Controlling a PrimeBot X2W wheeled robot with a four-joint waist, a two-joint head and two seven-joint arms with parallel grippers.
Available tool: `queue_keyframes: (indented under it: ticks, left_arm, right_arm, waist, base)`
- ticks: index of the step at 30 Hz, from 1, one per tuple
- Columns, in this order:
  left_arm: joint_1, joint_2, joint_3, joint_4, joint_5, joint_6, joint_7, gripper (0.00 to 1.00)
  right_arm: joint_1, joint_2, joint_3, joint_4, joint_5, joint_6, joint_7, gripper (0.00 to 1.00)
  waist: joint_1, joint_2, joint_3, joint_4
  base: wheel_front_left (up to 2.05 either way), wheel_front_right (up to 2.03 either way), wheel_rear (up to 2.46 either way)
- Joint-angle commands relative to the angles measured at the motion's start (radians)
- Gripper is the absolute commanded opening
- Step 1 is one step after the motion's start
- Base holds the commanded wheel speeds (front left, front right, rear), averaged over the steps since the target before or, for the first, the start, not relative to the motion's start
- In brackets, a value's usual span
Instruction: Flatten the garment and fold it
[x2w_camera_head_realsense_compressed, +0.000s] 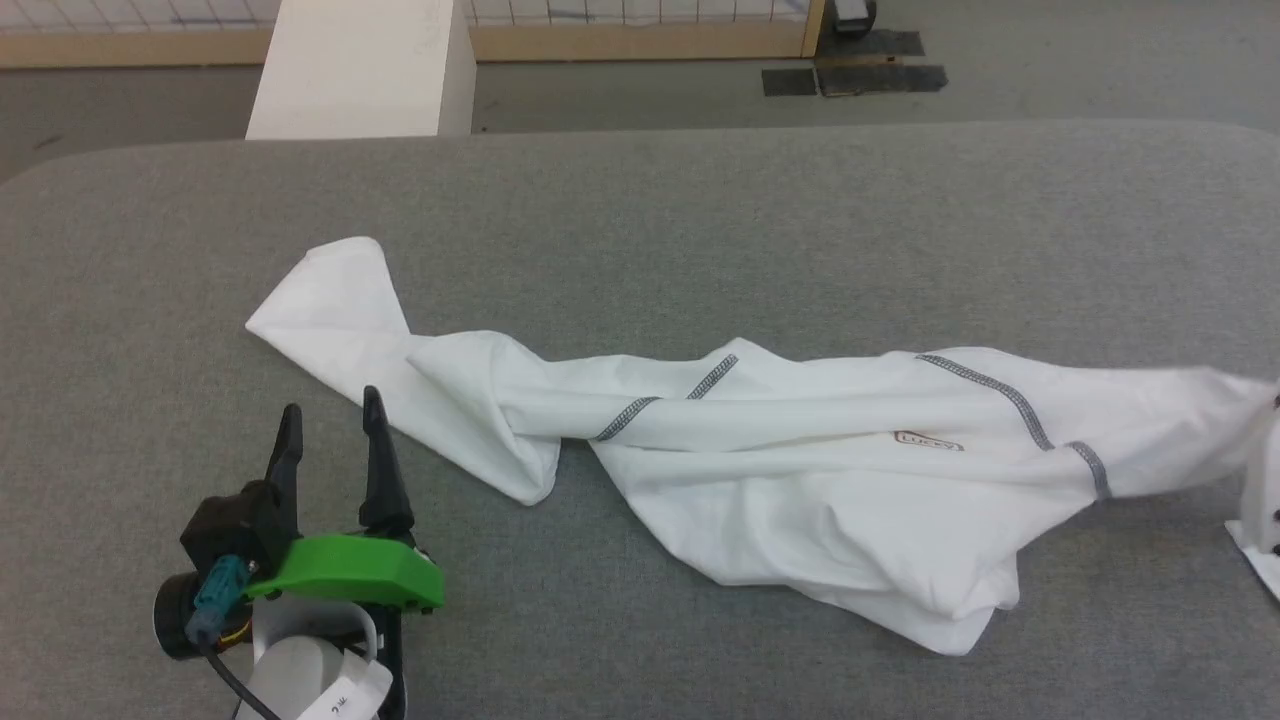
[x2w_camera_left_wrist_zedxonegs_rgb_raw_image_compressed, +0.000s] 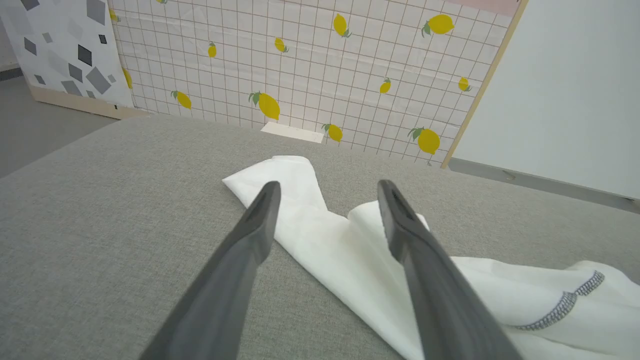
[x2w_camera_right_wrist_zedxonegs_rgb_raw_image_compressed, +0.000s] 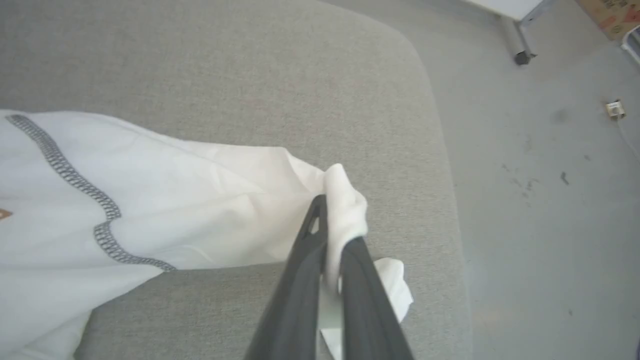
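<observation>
A thin white shirt (x2w_camera_head_realsense_compressed: 800, 470) is laid twisted across a grey table (x2w_camera_head_realsense_compressed: 700, 220) — soft, light, limp. One end is clamped in the right gripper (x2w_camera_right_wrist_zedxonegs_rgb_raw_image_compressed: 336, 222); the left gripper (x2w_camera_head_realsense_compressed: 331, 401), jaws apart, is poised beside the free sleeve — the likely hold.

The left hand (x2w_camera_head_realsense_compressed: 331, 400) gapes; the right hand (x2w_camera_right_wrist_zedxonegs_rgb_raw_image_compressed: 336, 220) seems shut.

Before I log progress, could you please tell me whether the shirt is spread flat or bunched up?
Bunched, not flat: the garment lies twisted lengthwise on the grey table, one end pinched in the shut right pincer.
</observation>
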Motion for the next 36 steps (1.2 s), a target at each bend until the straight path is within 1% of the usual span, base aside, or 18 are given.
queue_keyframes:
  ticks: [1,4,5,6,7,10,13,15,17,21,24,28,31,32,36]
  left_arm:
    - [-0.022,-0.003,-0.002,0.003,0.005,-0.009,-0.008,1.00]
    - [-0.029,-0.003,-0.007,0.010,0.009,-0.011,-0.008,1.00]
    - [-0.030,-0.003,-0.008,0.012,0.010,-0.011,-0.008,1.00]
    - [-0.030,-0.003,-0.008,0.014,0.012,-0.013,-0.008,1.00]
    - [-0.029,-0.003,-0.008,0.016,0.013,-0.013,-0.008,1.00]
    - [-0.025,-0.003,-0.009,0.020,0.019,-0.016,-0.008,1.00]
    - [-0.013,-0.003,-0.017,0.018,0.023,-0.021,-0.008,1.00]
    - [-0.002,-0.003,-0.026,0.021,0.023,-0.027,-0.008,1.00]
    - [0.009,-0.003,-0.044,0.029,0.018,-0.034,-0.008,1.00]
    - [0.013,-0.003,-0.110,0.057,-0.002,-0.053,0.012,1.00]
    - [0.004,-0.003,-0.166,0.074,-0.027,-0.059,0.042,1.00]
    - [-0.017,-0.003,-0.255,0.115,-0.073,-0.059,0.114,1.00]
    - [-0.038,-0.003,-0.315,0.161,-0.123,-0.035,0.205,1.00]
    - [-0.044,-0.003,-0.324,0.168,-0.133,-0.029,0.219,1.00]
    - [-0.090,-0.003,-0.365,0.213,-0.183,0.021,0.303,1.00]
  right_arm:
    - [0.001,0.015,-0.005,0.051,0.005,-0.002,-0.028,0.00]
    - [-0.008,0.046,-0.013,0.189,0.004,-0.002,-0.086,0.00]
    - [-0.013,0.055,-0.021,0.218,0.002,-0.002,-0.104,0.02]
    - [-0.017,0.066,-0.027,0.247,-0.004,-0.002,-0.129,0.62]
    - [-0.021,0.082,-0.042,0.269,-0.008,-0.002,-0.154,1.00]
    - [-0.024,0.133,-0.092,0.274,-0.022,-0.002,-0.251,1.00]
    - [-0.005,0.202,-0.115,0.209,-0.024,-0.002,-0.382,1.00]
    - [0.027,0.234,-0.097,0.152,-0.021,-0.002,-0.469,1.00]
    - [0.075,0.258,-0.053,0.098,-0.004,-0.002,-0.553,1.00]
    - [0.172,0.290,0.017,0.027,0.015,-0.002,-0.656,1.00]
    - [0.220,0.302,0.045,0.012,0.022,-0.002,-0.696,1.00]
    - [0.269,0.310,0.065,0.029,0.025,-0.002,-0.680,1.00]
    - [0.273,0.312,0.065,0.034,0.038,-0.002,-0.682,1.00]
    - [0.272,0.312,0.065,0.036,0.043,-0.002,-0.685,1.00]
    - [0.260,0.312,0.078,0.040,0.058,-0.002,-0.696,1.00]
  waist:
    - [0.0000,0.0000,0.026,0.017]
    - [0.0000,0.0000,0.038,0.021]
    - [0.0000,0.0000,0.038,0.021]
    - [0.0000,0.0000,0.038,0.021]
    - [0.0000,0.0000,0.035,0.020]
    - [0.0000,0.0000,0.017,0.016]
    - [0.0000,0.0000,-0.013,0.007]
    - [0.0000,0.0000,-0.036,-0.002]
    - [0.0000,0.0000,-0.057,-0.014]
    - [0.0000,0.0000,-0.083,-0.036]
    - [0.0000,0.0000,-0.086,-0.051]
    - [0.0000,0.0000,-0.083,-0.079]
    - [0.0000,0.0000,-0.073,-0.106]
    - [0.0000,0.0000,-0.071,-0.110]
    - [0.0000,0.0000,-0.055,-0.134]
  base:
    - [0.00,0.00,0.00]
    - [0.00,0.00,0.00]
    - [0.00,0.00,0.00]
    - [0.00,0.00,0.00]
    - [0.00,0.00,0.00]
    - [0.00,0.00,0.00]
    - [0.00,0.00,0.00]
    - [0.00,0.00,0.00]
    - [0.00,0.00,0.00]
    - [0.00,0.00,0.00]
    - [0.00,0.00,0.00]
    - [0.00,0.00,0.00]
    - [0.00,0.00,0.00]
    - [0.00,0.00,0.00]
    - [0.00,0.00,0.00]
